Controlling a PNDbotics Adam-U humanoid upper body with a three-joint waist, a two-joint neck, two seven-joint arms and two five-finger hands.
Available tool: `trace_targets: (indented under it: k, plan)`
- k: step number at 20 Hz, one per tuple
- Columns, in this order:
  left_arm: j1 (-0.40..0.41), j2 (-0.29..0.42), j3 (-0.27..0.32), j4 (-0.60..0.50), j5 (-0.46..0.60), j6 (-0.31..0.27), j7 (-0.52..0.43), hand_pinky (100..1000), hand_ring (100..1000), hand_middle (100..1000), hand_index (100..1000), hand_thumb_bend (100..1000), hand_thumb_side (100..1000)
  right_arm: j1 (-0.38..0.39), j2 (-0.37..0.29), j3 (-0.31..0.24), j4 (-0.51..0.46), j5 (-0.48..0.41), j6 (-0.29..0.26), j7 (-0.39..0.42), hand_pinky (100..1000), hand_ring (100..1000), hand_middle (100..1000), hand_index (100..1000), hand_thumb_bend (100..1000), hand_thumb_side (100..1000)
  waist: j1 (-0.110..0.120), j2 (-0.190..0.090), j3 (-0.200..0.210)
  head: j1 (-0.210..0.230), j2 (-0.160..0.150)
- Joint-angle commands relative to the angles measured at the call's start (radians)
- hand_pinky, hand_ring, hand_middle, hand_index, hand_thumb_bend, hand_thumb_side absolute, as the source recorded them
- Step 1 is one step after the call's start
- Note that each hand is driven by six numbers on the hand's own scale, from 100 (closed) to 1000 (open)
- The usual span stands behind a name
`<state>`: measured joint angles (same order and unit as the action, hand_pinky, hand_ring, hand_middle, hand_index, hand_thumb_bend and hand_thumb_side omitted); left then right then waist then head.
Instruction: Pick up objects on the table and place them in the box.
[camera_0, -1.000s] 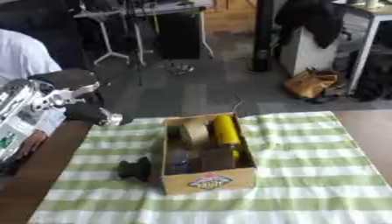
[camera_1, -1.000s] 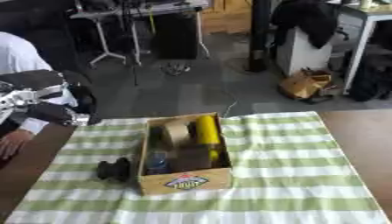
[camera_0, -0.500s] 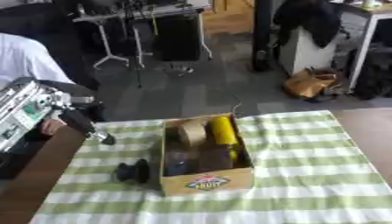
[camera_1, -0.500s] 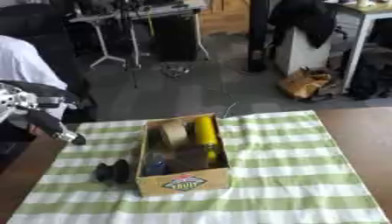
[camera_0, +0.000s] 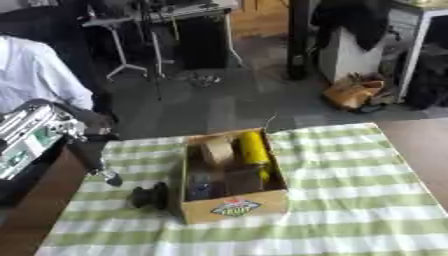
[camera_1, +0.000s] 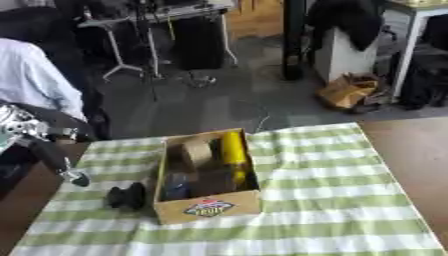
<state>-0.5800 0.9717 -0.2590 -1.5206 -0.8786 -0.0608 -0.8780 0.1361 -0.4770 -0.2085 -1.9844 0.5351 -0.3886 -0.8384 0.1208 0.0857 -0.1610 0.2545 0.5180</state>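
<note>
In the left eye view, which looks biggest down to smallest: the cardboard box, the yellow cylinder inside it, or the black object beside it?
1. cardboard box
2. yellow cylinder
3. black object, though close to the cylinder in size.

A green-and-white striped cloth covers the wooden table; a tan bag sits on the floor beyond

The left robot hand has dropped lower. It now reaches nearer the black object beside the box.
</note>
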Motion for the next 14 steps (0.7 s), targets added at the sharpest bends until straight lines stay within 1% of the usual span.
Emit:
trace_targets:
  k: [1, 7, 13, 14]
  plan:
    - [-0.017, 0.038, 0.002, -0.016, -0.008, -0.031, 0.013, 1000, 1000, 1000, 1000, 820, 717, -0.010, -0.033, 0.002, -0.016, 0.005, -0.064, -0.069, 890, 999, 923, 921, 100, 1000, -0.004, -0.008, -0.002, 0.002, -0.011]
    - [-0.024, 0.022, -0.011, 0.003, 0.022, -0.030, 0.009, 1000, 1000, 1000, 1000, 842, 718, -0.012, -0.032, 0.008, -0.016, 0.002, -0.063, -0.069, 891, 1000, 922, 918, 100, 1000, -0.004, -0.008, -0.008, 0.008, -0.016]
    - [-0.039, 0.001, -0.044, 0.039, 0.080, -0.015, -0.025, 1000, 1000, 1000, 1000, 850, 723, -0.015, -0.031, 0.009, -0.016, -0.005, -0.063, -0.069, 893, 1000, 923, 916, 100, 1000, -0.005, -0.006, -0.014, 0.014, -0.013]
    - [-0.044, -0.005, -0.050, 0.050, 0.094, -0.011, -0.027, 1000, 1000, 996, 1000, 848, 707, -0.015, -0.030, 0.010, -0.016, -0.005, -0.063, -0.069, 892, 1000, 922, 916, 100, 1000, -0.005, -0.005, -0.014, 0.016, -0.012]
